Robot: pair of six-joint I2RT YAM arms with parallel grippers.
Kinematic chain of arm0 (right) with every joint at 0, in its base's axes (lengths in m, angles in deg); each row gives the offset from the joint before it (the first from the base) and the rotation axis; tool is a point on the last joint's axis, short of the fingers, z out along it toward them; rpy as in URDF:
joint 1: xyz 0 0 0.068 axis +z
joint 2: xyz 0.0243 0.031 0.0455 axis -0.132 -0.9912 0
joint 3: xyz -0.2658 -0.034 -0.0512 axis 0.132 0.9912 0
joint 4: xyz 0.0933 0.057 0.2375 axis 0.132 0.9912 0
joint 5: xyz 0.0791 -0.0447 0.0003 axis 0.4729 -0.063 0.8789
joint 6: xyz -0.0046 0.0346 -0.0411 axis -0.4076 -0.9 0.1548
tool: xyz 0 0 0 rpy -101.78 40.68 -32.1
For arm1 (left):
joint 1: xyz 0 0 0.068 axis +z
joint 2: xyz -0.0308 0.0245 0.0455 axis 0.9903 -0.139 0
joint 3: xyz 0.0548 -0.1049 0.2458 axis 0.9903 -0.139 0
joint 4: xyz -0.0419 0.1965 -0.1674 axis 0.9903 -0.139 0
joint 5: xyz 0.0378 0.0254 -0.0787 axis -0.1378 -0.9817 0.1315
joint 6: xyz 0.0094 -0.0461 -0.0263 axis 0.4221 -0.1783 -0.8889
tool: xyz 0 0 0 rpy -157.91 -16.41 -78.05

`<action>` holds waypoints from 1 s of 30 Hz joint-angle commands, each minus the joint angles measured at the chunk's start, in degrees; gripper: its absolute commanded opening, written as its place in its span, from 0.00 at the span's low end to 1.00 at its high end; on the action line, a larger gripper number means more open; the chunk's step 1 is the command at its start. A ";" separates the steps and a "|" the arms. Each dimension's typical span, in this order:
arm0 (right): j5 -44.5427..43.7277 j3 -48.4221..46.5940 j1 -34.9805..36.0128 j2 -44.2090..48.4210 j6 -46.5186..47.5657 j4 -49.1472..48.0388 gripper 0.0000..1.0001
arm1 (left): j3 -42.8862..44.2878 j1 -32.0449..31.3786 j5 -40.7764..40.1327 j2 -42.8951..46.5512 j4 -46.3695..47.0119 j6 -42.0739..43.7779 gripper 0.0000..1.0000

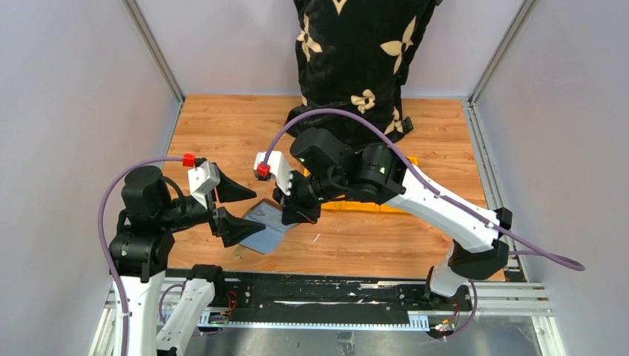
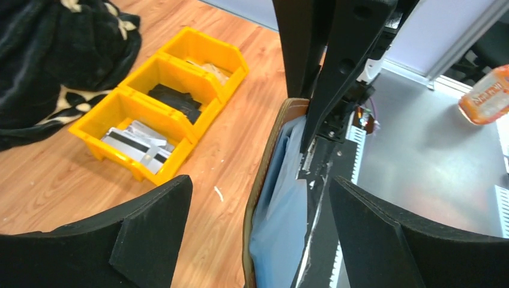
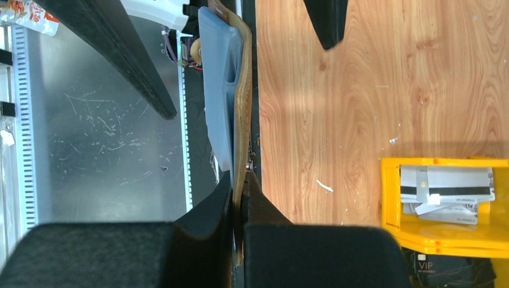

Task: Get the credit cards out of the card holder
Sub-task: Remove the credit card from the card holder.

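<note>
R pincer (image 3: 239,195) pressed together on the brown edge of the card holder (image 3: 223,84), which is held on edge, grey inner side showing, high above the desk (image 3: 360,90). L pincer (image 2: 259,186) spread wide, fingers either side of the holder. Credit cards (image 3: 447,186) lie in a yellow bin (image 3: 389,198).

Top view: set high above and behind the arm bases, looks down and forward over the whole wooden table (image 1: 222,126), from far off. Left wrist view: sits low and close, looks out between the left fingers (image 2: 120,240) across the table toward the yellow bins (image 2: 153,108). Right wrist view: looks along the right fingers (image 3: 120,252), very near, facing roughly the opposite way. Shared by all three: the card holder (image 1: 267,226), table and bins.
</note>
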 commanded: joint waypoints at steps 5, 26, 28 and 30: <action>1.33 -7.12 2.29 -3.40 4.83 5.07 0.00 | -2.07 -0.13 10.34 0.64 -0.37 -1.50 0.74; 7.36 29.68 -0.63 20.59 -14.82 -47.42 0.49 | 5.77 -0.12 9.38 -2.69 -1.11 -4.24 0.00; 3.98 41.85 -1.21 26.96 -21.10 -65.74 0.53 | 7.84 -0.14 7.13 -2.95 -1.11 -5.02 0.00; 0.47 50.88 -1.50 31.55 -26.56 -79.31 0.56 | 9.26 -0.12 5.27 -3.37 -1.12 -5.70 0.00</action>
